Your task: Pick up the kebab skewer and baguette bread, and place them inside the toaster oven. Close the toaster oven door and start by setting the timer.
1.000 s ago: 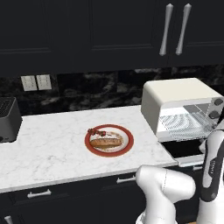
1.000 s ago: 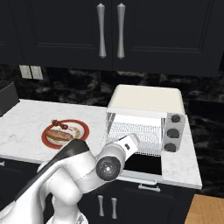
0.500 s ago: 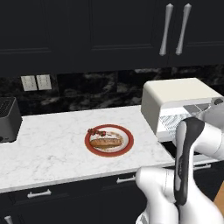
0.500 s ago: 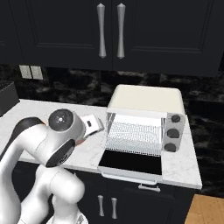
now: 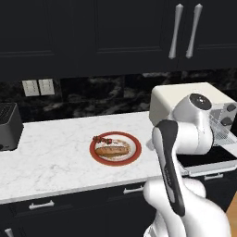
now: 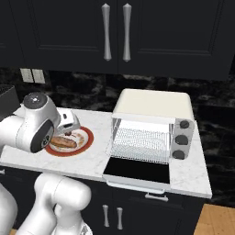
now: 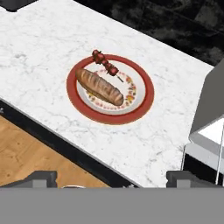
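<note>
The kebab skewer (image 7: 106, 64) lies across the far rim of a red-rimmed plate (image 7: 144, 103), its dark red chunks threaded in a short row. Just beside it, nearer the plate's middle, rests the baguette bread (image 7: 99, 86), golden-brown and scored, lying roughly parallel to the skewer. From the left base view the skewer (image 5: 102, 139) sits at the back left of the plate (image 5: 134, 152) with the baguette (image 5: 112, 151) in front of it.

The plate stands on a white marble counter (image 7: 52, 57), well apart from the toaster oven (image 6: 153, 106) on the counter's right end. The toaster oven door (image 6: 137, 171) hangs fully open, folded down flat past the counter's front edge, and the wire rack (image 6: 142, 144) inside is bare. Three dark knobs (image 6: 181, 140) run down the oven's right side.

My gripper (image 7: 111, 178) hangs above the counter's front edge, short of the plate, with its fingertips (image 7: 41, 178) spread wide and nothing between them. A dark slot toaster (image 5: 9, 126) sits at the counter's far left.
</note>
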